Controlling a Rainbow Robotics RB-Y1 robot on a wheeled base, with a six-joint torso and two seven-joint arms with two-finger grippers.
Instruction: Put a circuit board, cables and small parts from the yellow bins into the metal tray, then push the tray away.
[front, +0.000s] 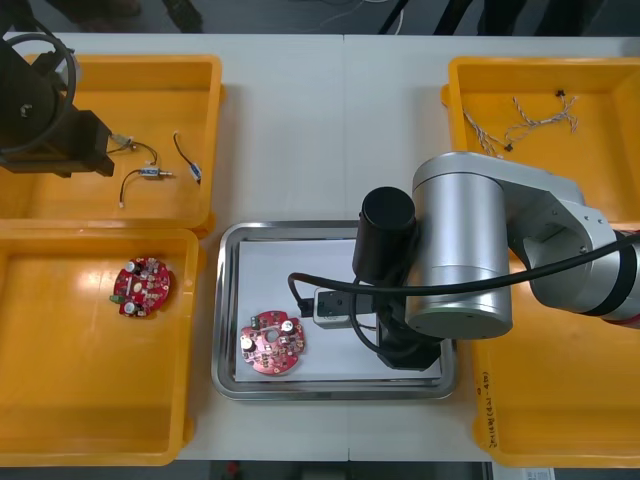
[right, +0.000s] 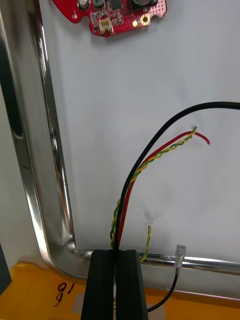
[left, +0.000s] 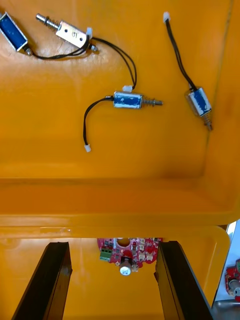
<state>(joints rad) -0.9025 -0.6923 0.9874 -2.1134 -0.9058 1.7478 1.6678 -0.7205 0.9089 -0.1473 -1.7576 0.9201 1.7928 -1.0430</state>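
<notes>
- The right gripper (right: 118, 256) hangs over the tray's (front: 228, 300) 5 o'clock corner. Its fingers are clenched on a bundle of cables (right: 131, 185): one black, one red, and a twisted yellow and green pair.
- The cables run from the fingers out over the tray's white floor. One black end with a metal terminal crosses the rim just beside the fingers.
- A board (front: 272, 342) lies flat at the tray's 7 o'clock corner, apart from the cable ends.
- The left gripper (left: 112, 247) is at the table's 10 o'clock, over the far left bin (front: 130, 100), released, with its fingers spread wide.
- Small parts (left: 131, 100) with black leads lie scattered in that bin.
- A second board (front: 143, 286) lies in the near left bin (front: 80, 380), at the tray's 9 o'clock.
</notes>
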